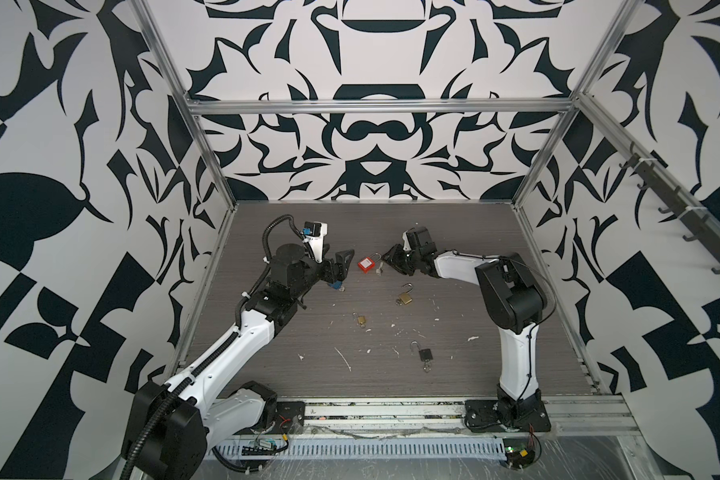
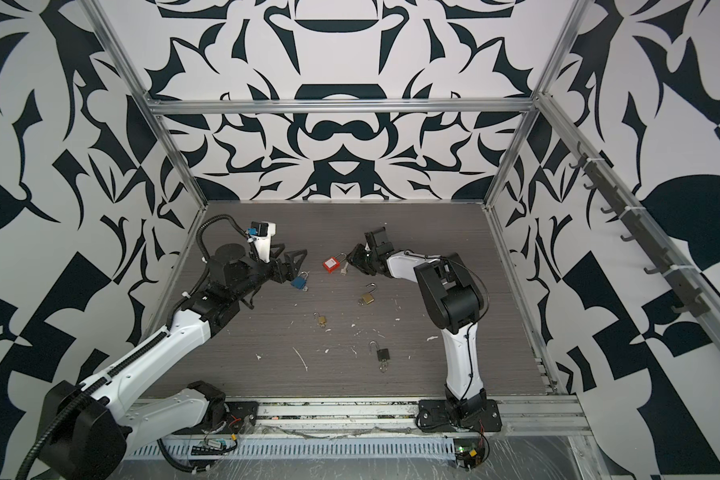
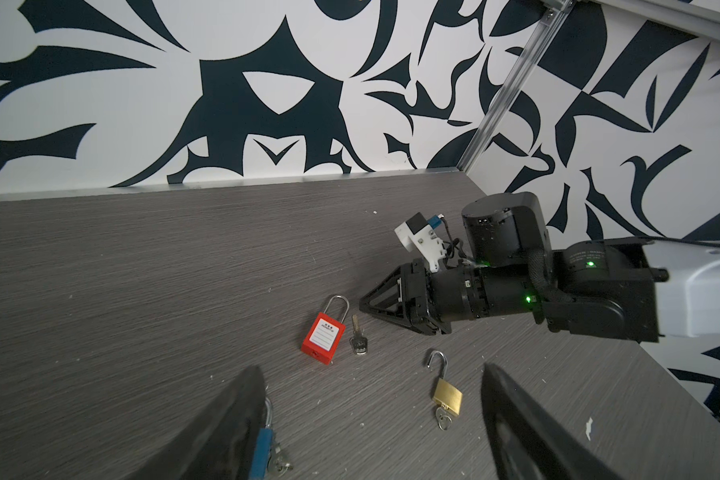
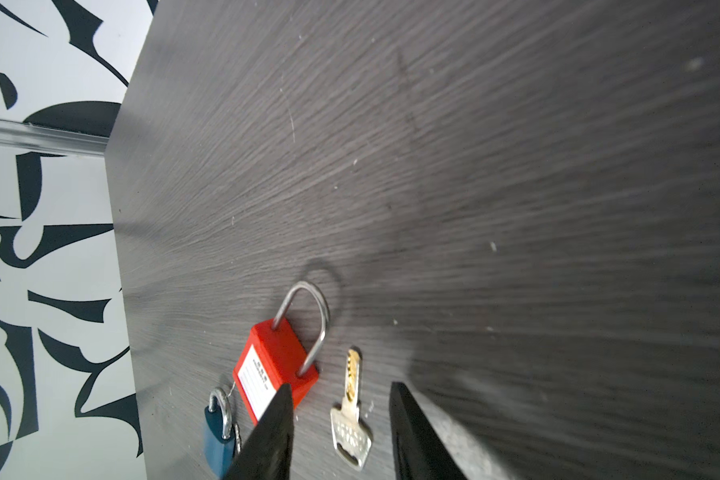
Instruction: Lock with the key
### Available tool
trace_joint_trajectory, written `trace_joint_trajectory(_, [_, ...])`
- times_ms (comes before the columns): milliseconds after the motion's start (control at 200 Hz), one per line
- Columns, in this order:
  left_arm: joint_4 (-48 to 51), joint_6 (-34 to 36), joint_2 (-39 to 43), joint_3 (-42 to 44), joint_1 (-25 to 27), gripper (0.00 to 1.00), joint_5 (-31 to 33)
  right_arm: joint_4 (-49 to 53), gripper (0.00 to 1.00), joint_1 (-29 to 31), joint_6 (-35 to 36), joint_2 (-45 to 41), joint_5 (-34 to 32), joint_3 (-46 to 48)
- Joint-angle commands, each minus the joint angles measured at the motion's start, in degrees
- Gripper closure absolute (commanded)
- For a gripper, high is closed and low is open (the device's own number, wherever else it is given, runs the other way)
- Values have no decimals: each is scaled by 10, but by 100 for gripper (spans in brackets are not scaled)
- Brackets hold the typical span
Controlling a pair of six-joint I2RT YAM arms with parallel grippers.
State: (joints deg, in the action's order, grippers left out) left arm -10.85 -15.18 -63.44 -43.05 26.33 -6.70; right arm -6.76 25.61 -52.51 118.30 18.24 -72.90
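The red padlock (image 1: 366, 264) (image 2: 332, 264) (image 3: 323, 338) (image 4: 273, 374) lies flat on the grey table with its shackle raised up out of the body. A silver key (image 1: 378, 271) (image 2: 344, 271) (image 3: 357, 338) (image 4: 351, 424) lies loose beside it, outside the lock. My right gripper (image 1: 387, 258) (image 2: 352, 258) (image 4: 341, 386) hovers low over the key, open, its fingers either side of the key and apart from it. My left gripper (image 1: 344, 268) (image 2: 298, 268) (image 3: 373, 370) stands wide open and empty to the left of the red padlock.
A blue padlock (image 1: 336, 286) (image 2: 299, 282) (image 3: 262, 451) with its key in lies by my left gripper's finger. A brass padlock (image 1: 405, 297) (image 3: 447, 397) with open shackle, a smaller brass one (image 1: 361, 320) and a black one (image 1: 425, 354) lie nearer the front.
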Motion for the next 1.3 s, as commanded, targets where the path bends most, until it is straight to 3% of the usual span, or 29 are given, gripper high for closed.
trace_joint_trajectory(0, [-4, -2, 10, 7, 0, 16, -7, 12, 61, 6, 7, -29, -5, 11])
trace_joint_trajectory(975, [6, -3, 21, 9, 0, 12, -1, -50, 59, 33, -27, 26, 47, -13])
trace_joint_trajectory(1295, [13, -2, 39, 16, 0, 10, 26, -72, 59, 29, -6, -10, 63, -7])
